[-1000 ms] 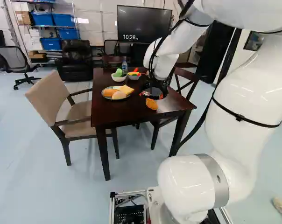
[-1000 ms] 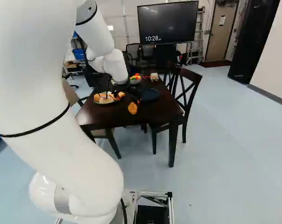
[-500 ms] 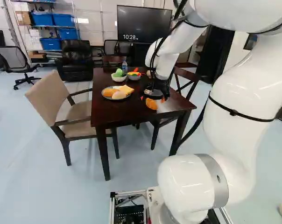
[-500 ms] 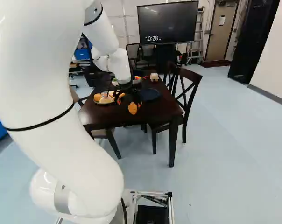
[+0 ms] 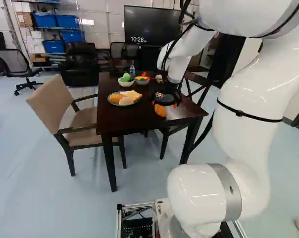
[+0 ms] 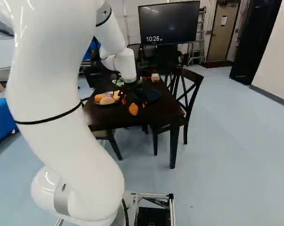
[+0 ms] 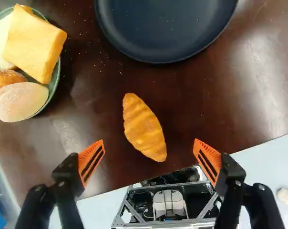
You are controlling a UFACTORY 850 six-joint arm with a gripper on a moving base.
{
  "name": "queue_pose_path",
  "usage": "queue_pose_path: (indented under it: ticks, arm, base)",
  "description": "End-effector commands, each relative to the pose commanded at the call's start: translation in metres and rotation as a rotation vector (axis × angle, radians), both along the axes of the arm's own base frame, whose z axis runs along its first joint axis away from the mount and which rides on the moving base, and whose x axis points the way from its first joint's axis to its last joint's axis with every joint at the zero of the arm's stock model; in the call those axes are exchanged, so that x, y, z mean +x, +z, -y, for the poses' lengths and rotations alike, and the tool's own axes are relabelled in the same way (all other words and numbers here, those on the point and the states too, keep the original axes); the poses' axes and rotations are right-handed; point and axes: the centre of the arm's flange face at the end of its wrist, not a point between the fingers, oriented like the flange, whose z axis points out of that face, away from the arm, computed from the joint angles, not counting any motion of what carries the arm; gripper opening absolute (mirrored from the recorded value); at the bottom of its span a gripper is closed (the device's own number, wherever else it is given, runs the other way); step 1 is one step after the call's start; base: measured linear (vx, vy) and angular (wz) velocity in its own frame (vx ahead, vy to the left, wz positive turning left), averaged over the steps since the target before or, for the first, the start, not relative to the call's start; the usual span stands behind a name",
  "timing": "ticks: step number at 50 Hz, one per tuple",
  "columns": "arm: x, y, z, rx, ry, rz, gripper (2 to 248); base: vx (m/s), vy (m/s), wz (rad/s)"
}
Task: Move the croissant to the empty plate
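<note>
In the left base view the gripper [image 5: 165, 101] hangs over the near part of the table, by the croissant [image 5: 160, 110]. The wrist view shows the gripper [image 7: 149, 160] open, its orange-padded fingers wide apart. The golden croissant [image 7: 144, 128] lies on bare dark wood, slightly ahead of the fingertips and between their lines, touched by neither. Farther ahead is the dark blue plate [image 7: 165, 24] with nothing on it. In the right base view the arm partly hides this plate [image 6: 153, 95].
A green-rimmed plate [image 7: 55, 86] holds bread and a yellow slice. Two bowls, one of them white [image 5: 125, 83], and a bottle [image 5: 132, 71] stand farther back on the table [image 5: 134, 119]. Chairs stand on both sides, including a beige armchair [image 5: 85, 116]. The table's near edge runs below the gripper.
My arm has moved only slightly, keeping the gripper near the croissant. The croissant, plates and base have stayed put.
</note>
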Motion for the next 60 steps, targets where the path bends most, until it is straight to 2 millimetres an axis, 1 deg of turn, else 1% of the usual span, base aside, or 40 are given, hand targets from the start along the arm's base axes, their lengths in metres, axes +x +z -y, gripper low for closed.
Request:
queue_pose_path:
  ticks: [6,15,46,60]
  arm:
    - [0.008,0.000,0.000,-0.008,0.023,-0.006,247]
    - [0.015,0.000,0.000,-0.046,0.118,-0.003,247]
    - [0.011,-0.002,-0.001,-0.133,0.445,-0.032,247]
    - [0.011,-0.002,-0.001,-0.118,0.452,-0.070,247]
  base:
    - [0.000,0.000,0.000]
    - [0.000,0.000,0.000]
    - [0.000,0.000,0.000]
    - [0.000,0.000,0.000]
